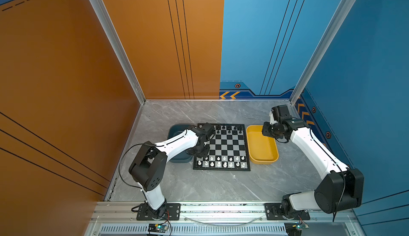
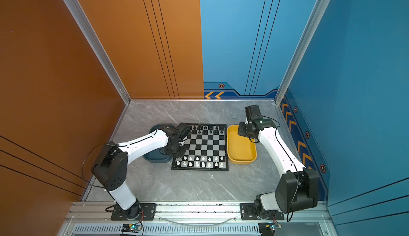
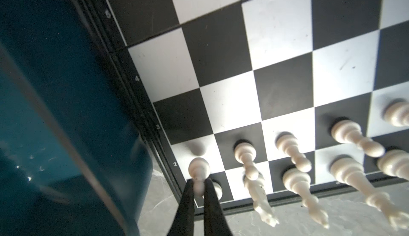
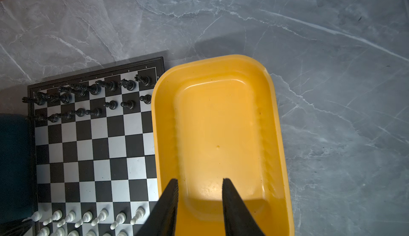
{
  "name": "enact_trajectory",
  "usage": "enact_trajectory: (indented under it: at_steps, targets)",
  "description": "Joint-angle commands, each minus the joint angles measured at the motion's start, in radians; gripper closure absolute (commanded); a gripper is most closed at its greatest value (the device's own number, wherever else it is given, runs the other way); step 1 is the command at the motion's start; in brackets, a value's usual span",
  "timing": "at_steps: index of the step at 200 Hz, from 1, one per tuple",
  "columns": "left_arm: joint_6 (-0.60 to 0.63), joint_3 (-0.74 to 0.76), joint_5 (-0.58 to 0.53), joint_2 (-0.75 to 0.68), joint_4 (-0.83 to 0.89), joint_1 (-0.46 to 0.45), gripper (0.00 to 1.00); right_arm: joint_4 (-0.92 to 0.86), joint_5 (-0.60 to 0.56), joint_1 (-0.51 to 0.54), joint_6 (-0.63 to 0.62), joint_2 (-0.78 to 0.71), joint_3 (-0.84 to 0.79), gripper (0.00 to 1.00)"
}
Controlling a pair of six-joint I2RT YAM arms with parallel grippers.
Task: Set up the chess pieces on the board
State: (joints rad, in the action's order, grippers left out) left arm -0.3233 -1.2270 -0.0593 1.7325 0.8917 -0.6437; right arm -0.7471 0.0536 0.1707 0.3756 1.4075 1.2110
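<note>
Pinched between the two black fingers (image 3: 187, 201) of my left gripper (image 3: 199, 180) is a small glossy white pawn (image 3: 198, 167), gripped near its head so the round base points freely down. It hangs over the outermost silvery square of the second row, by the frame's printed 2. Its shadow lies apart from its base, so I judge it is not set down yet. I hold it high on the stem, I think, because the neighbours stand close and my fingers must not knock them

On the flat black-and-silver chessboard (image 1: 222, 145) I count seven white pawns (image 2: 202, 158) standing in that second row. Eight taller white pieces (image 2: 203, 164) stand in the row behind, nearest my base, so the one in my grip would make sixteen. Black pieces (image 4: 95, 89) line the two far rows, but they overlap too much for a sure count

Two trays flank the board. A dark blue plastic tray (image 1: 177, 128) sits just beside its left edge, mostly under my left arm. A yellow plastic tray (image 4: 221, 124) sits just beside the right edge, with no piece showing in it. My right gripper (image 4: 200, 179) hovers over that yellow tray, its fingers spread with nothing between them, held off the board, I judge, to leave room. Everything rests on one grey marbled tabletop (image 1: 221, 186)
</note>
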Motion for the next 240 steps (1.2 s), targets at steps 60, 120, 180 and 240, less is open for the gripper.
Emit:
enact_trajectory:
  at_steps: [60,120,180,240]
  targets:
    - [-0.020,0.013,0.015,0.025,0.021,-0.016,0.98,0.009,0.003,0.009,0.019,-0.030,-0.020,0.64]
    - [-0.022,0.011,0.019,0.036,0.021,-0.020,0.94,0.009,-0.001,0.009,0.019,-0.031,-0.021,0.64]
    - [-0.020,0.009,0.023,0.036,0.021,-0.023,0.82,0.009,0.001,0.009,0.019,-0.035,-0.018,0.63]
    - [-0.020,0.009,0.024,0.025,0.021,-0.025,0.76,0.005,-0.001,0.009,0.019,-0.045,-0.018,0.63]
